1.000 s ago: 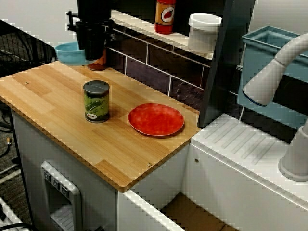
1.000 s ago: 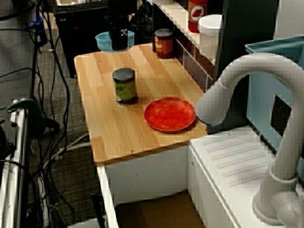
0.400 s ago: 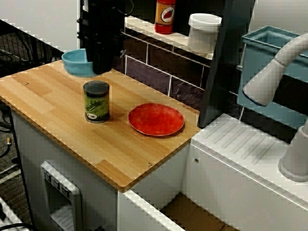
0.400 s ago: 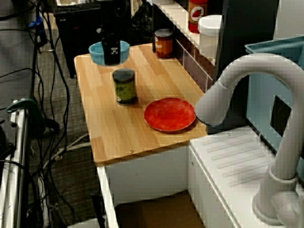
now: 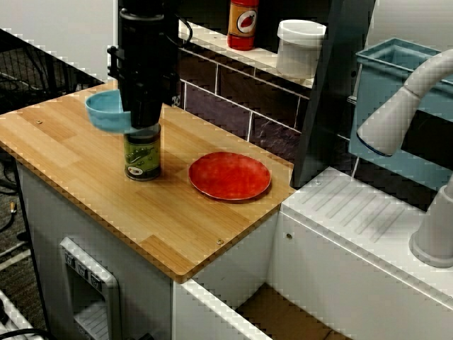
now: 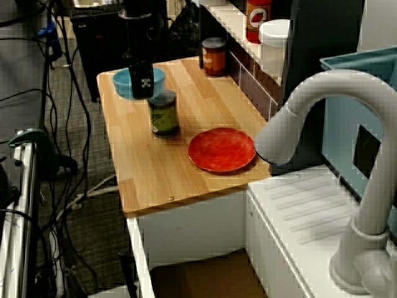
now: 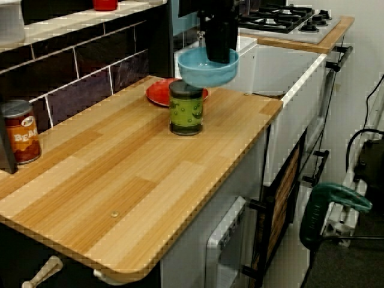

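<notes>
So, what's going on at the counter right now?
The robot's gripper is clamped on the rim of a blue bowl. It holds the bowl off the wooden counter, roughly level with the top of the green can and close by it. Whether they touch is unclear. A red plate lies flat beside the can, and an orange-labelled can stands by the tiled back wall.

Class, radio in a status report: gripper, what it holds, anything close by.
Gripper shut on bowl rim. Bowl held off the counter. Can close under the gripper, contact unclear. Plate beside can, apart.
</notes>
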Tool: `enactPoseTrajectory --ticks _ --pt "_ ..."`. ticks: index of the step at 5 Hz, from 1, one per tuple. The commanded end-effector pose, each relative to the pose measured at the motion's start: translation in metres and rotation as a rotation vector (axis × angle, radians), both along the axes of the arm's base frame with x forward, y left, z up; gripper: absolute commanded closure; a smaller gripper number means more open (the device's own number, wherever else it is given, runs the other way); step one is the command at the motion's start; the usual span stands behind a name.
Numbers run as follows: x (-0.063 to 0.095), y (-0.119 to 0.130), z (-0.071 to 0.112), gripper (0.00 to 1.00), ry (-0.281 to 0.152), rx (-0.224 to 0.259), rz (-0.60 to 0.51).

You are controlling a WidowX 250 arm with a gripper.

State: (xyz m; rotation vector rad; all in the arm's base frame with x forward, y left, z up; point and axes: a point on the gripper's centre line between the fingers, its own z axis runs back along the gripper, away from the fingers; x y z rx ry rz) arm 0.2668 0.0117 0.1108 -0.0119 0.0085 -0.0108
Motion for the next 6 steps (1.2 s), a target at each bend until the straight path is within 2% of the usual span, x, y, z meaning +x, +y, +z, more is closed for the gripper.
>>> enactPoseTrajectory --ticks 1,4,6 --pt "0.007 0.003 0.007 1.0 -0.047 0.009 0.004" --pt "0.023 0.012 0.003 1.0 -0.053 0.019 0.028" --pt "0.028 0.014 0.0 1.0 -0.049 0.023 0.04"
